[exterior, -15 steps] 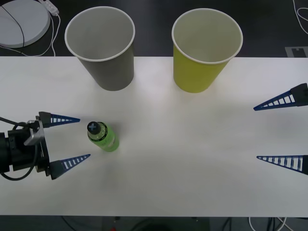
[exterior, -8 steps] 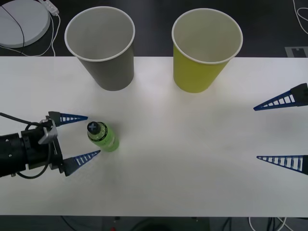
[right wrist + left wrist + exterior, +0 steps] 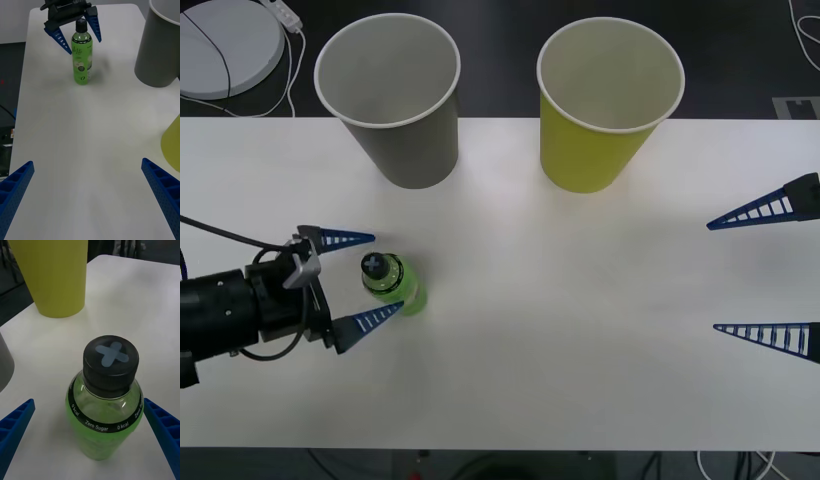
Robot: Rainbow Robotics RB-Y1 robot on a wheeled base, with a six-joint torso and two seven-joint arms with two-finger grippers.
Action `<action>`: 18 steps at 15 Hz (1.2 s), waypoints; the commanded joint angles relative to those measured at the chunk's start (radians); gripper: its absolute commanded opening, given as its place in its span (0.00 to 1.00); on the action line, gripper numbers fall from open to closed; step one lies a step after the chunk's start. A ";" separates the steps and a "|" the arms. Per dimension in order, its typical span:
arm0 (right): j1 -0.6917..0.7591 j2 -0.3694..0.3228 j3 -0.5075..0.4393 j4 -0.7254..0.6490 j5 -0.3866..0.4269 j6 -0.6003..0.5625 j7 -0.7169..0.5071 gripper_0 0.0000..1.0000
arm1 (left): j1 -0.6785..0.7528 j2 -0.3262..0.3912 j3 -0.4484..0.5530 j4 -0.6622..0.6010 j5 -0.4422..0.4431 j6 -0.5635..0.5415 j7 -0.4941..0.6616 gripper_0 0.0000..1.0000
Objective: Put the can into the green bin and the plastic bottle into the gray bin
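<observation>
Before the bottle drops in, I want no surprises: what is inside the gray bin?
The gray bin shows a bare white inner wall, nothing visible inside; its bottom is hidden from the front view. The plastic bottle stands on the table between the open left gripper fingers.

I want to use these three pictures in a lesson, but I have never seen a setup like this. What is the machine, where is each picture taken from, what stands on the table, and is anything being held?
This is a two-armed robot at a white table. One picture looks down from above its arms; the other two come from cameras on its wrists, so blue fingers show at their bottom corners.

On the table a small green plastic bottle with a black cap stands upright. Behind it stand the gray bin and the green bin, both large paper cups.

The left hand is open, one blue finger on each side of the bottle, not touching it as far as the wrist view shows. The right hand waits open at the far side. Nothing is held yet.
</observation>
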 commanded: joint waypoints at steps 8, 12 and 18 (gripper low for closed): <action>0.000 0.000 0.000 0.000 0.000 0.000 0.000 1.00 | -0.022 -0.093 -0.054 0.008 -0.071 0.074 0.038 1.00; 0.000 0.000 0.000 0.000 0.000 0.000 0.000 1.00 | -0.022 -0.105 -0.062 0.025 -0.080 0.074 0.047 1.00; 0.000 0.000 0.000 0.000 0.000 0.000 0.000 1.00 | -0.022 -0.107 -0.062 0.028 -0.091 0.075 0.042 0.69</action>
